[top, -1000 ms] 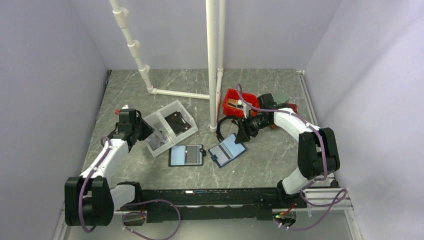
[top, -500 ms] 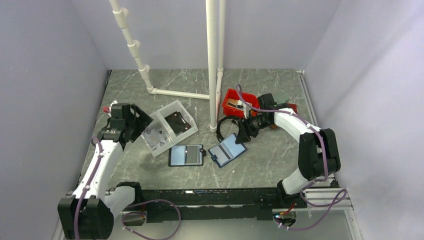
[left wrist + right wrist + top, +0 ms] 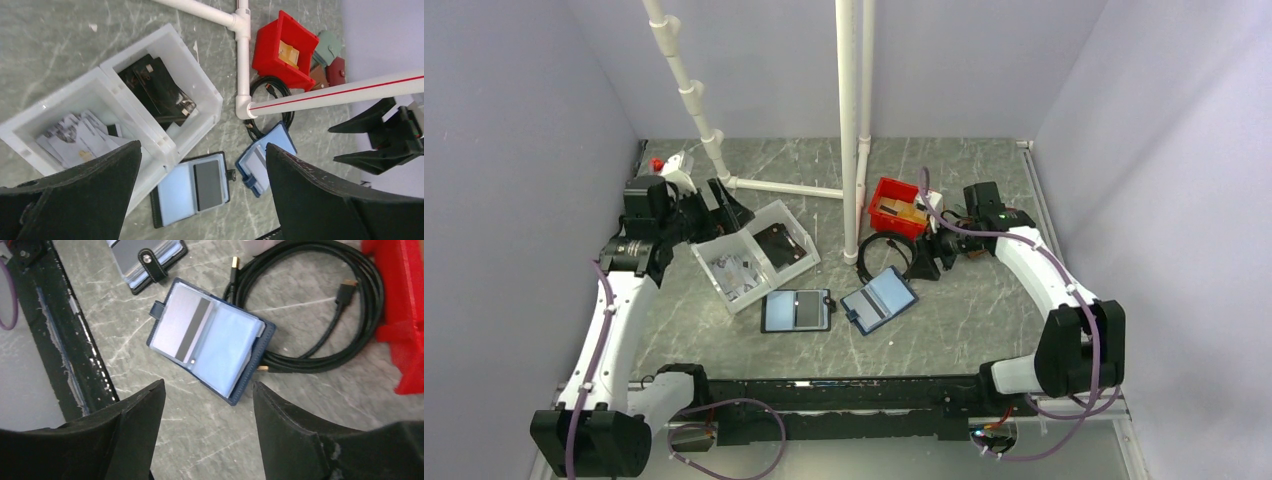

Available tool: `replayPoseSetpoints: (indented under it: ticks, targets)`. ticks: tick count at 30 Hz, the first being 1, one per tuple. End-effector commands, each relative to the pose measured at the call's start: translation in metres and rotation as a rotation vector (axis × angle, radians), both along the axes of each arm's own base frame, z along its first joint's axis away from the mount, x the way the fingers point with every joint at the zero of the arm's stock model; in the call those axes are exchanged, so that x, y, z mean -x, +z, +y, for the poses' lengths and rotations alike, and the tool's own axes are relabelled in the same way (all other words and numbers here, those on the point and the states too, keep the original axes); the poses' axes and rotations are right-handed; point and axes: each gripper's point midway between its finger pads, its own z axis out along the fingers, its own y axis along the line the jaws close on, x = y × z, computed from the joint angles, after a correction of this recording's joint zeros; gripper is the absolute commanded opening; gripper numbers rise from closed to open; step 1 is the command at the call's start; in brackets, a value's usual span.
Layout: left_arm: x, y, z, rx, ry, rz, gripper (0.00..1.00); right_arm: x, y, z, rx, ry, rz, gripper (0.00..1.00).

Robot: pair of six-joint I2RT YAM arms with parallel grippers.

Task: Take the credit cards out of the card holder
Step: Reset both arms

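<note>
The navy card holder point(image 3: 879, 300) lies open on the table, its light-blue inside facing up point(image 3: 210, 342) point(image 3: 265, 157). One of the credit cards point(image 3: 184, 327), pale with a dark stripe, sits in its left sleeve. More loose cards point(image 3: 75, 137) lie in the white bin's left compartment point(image 3: 732, 270). My left gripper point(image 3: 724, 205) point(image 3: 202, 146) hangs open high over the bin and holds nothing. My right gripper point(image 3: 921, 258) point(image 3: 207, 384) is open too, just above and behind the holder, with bare table between its fingers.
A white two-part bin point(image 3: 796, 215) holds a black wallet point(image 3: 160, 92) in its right half. A black-edged folio point(image 3: 797, 310) lies left of the holder. A coiled black cable point(image 3: 310, 305), a red bin point(image 3: 899, 205) and white pipes point(image 3: 849, 130) stand behind.
My left gripper opened wide and rose back-left from the bin's left compartment, where cards now show. My right gripper lifted off the holder towards the right and opened wider.
</note>
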Motion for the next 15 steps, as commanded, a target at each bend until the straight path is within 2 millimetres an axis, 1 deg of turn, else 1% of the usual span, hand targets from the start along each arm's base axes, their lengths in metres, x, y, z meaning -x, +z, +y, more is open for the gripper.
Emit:
replayPoseSetpoints:
  ticks: [1, 3, 5, 8, 10, 15]
  targets:
    - [0.004, 0.003, 0.007, -0.142, -0.083, -0.049, 0.99, -0.005, 0.002, -0.013, 0.000, -0.018, -0.080, 0.69]
    - [0.005, -0.003, 0.009, -0.151, -0.077, -0.066, 0.99, -0.005, -0.003, -0.016, 0.003, -0.021, -0.092, 0.71]
    - [0.008, -0.009, 0.005, -0.140, -0.094, -0.095, 0.99, -0.002, -0.007, -0.017, -0.005, -0.007, -0.107, 0.75]
    - [0.016, -0.021, 0.004, -0.140, -0.103, -0.115, 0.99, 0.003, -0.012, -0.017, -0.031, 0.019, -0.109, 0.79]
    - [0.021, -0.016, 0.007, -0.156, -0.091, -0.128, 0.99, 0.004, -0.015, -0.018, -0.042, 0.025, -0.098, 0.80]
    - [0.027, -0.015, 0.016, -0.191, -0.052, -0.160, 0.99, 0.003, -0.032, -0.023, -0.025, 0.013, -0.056, 0.80]
